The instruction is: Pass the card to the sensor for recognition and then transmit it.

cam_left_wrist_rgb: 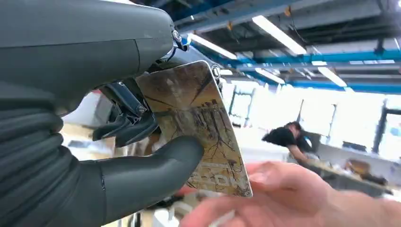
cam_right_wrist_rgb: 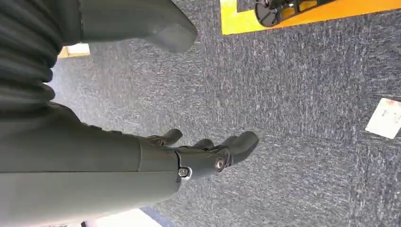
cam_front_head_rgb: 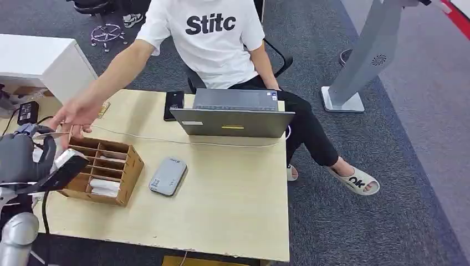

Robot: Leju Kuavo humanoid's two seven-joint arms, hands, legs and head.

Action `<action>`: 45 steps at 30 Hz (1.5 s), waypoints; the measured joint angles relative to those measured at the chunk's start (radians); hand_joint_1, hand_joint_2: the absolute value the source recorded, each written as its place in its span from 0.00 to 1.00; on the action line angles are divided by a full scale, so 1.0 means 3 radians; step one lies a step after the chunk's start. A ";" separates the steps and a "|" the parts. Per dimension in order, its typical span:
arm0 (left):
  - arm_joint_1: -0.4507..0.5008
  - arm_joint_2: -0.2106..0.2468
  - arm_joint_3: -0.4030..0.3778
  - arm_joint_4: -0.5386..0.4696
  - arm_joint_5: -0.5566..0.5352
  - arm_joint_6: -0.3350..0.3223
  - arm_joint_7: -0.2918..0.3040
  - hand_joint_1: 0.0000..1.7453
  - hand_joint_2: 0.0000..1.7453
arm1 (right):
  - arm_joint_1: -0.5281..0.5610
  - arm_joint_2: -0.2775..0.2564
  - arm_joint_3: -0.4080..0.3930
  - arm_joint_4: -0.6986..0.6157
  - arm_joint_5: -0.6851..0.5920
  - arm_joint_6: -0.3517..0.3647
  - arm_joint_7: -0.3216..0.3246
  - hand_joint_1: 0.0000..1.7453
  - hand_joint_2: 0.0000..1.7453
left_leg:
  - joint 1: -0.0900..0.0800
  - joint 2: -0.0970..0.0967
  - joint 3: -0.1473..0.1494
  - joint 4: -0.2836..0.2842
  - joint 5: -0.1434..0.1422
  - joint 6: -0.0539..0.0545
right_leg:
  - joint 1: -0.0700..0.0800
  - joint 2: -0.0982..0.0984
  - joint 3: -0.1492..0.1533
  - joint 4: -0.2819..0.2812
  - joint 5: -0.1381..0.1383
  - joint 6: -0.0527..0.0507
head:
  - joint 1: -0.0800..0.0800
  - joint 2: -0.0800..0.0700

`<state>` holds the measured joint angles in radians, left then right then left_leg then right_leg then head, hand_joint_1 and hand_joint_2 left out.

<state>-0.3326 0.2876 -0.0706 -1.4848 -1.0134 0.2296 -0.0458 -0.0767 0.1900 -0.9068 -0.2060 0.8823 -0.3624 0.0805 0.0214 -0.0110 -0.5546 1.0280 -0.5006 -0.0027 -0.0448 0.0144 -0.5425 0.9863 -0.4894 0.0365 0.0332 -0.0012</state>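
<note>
My left hand is raised at the table's left edge and pinches a brownish patterned card between the thumb and the darker fingers. In the head view the card shows as a thin pale edge above that hand. A person's hand reaches across the table and its fingers touch the card's free end. The grey card sensor lies flat on the table to the right of my hand. My right hand hangs over the carpet, holding nothing, thumb apart from the fingers.
A wooden compartment box with some folded white items stands between my left hand and the sensor. A laptop, a black phone and a white cable lie at the table's far side, where the seated person is.
</note>
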 joint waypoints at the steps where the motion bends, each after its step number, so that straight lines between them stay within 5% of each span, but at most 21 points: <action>1: -0.0080 0.0001 0.0017 0.0048 -0.0068 0.0024 0.0041 1.00 1.00 | -0.0001 0.0000 0.0001 0.0000 0.0019 0.0001 0.0004 0.00 1.00 | 0.0000 -0.0001 0.0000 0.0000 0.0000 0.0000 | 0.0000 -0.0001 0.0000 0.0000 0.0000 0.0000 | 0.0003 0.0000; 9: -0.0653 0.0027 0.0148 0.0634 -0.0536 0.0702 0.0079 1.00 1.00 | -0.0019 -0.0001 0.0065 0.0000 0.0141 0.0010 0.0013 0.00 1.00 | 0.0000 0.0000 0.0001 0.0000 0.0002 -0.0002 | 0.0000 0.0001 0.0001 0.0001 0.0001 0.0000 | 0.0003 0.0000; 20: -0.0620 -0.0196 0.0186 0.0726 -0.0501 0.1156 -0.0173 1.00 1.00 | -0.0027 -0.0001 0.0076 0.0000 0.0163 -0.0001 0.0034 0.00 1.00 | -0.0001 0.0001 -0.0002 0.0001 -0.0001 -0.0001 | -0.0001 0.0003 -0.0002 -0.0001 0.0000 0.0000 | 0.0002 0.0000; 21: -0.0599 -0.0221 0.0186 0.0708 -0.0501 0.1160 -0.0188 0.92 1.00 | -0.0028 -0.0001 0.0076 0.0000 0.0163 -0.0001 0.0039 0.00 1.00 | -0.0001 0.0001 -0.0002 0.0001 -0.0001 -0.0001 | -0.0001 0.0002 -0.0002 -0.0001 0.0000 0.0000 | 0.0003 0.0000; 22: -0.0583 -0.0237 0.0186 0.0692 -0.0504 0.1162 -0.0201 0.10 1.00 | -0.0028 -0.0001 0.0075 0.0000 0.0160 -0.0002 0.0041 0.00 1.00 | -0.0001 0.0001 -0.0002 0.0001 -0.0001 -0.0001 | -0.0001 0.0002 -0.0002 -0.0001 0.0000 0.0000 | 0.0001 0.0000; 23: -0.0569 -0.0259 0.0186 0.0670 -0.0507 0.1162 -0.0211 0.00 1.00 | -0.0028 -0.0001 0.0075 0.0000 0.0159 -0.0002 0.0041 0.00 1.00 | -0.0001 0.0001 -0.0002 0.0001 -0.0001 -0.0001 | -0.0001 0.0002 -0.0002 -0.0001 0.0000 0.0000 | 0.0003 0.0000; 45: -0.0250 -0.0506 0.0184 0.0355 -0.0550 0.1160 -0.0161 0.00 1.00 | -0.0028 -0.0001 0.0075 0.0000 0.0123 -0.0005 0.0039 0.00 1.00 | -0.0001 0.0000 -0.0001 0.0000 0.0000 -0.0001 | -0.0001 0.0001 -0.0001 0.0000 0.0001 0.0000 | 0.0003 0.0000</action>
<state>-0.4077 0.1358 -0.0153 -1.3783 -1.1784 0.5776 -0.0942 -0.0850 0.1896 -0.8843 -0.2060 0.9194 -0.3639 0.0923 0.0212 -0.0109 -0.5550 1.0281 -0.5005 -0.0030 -0.0450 0.0148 -0.5430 0.9862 -0.4893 0.0364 0.0340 -0.0011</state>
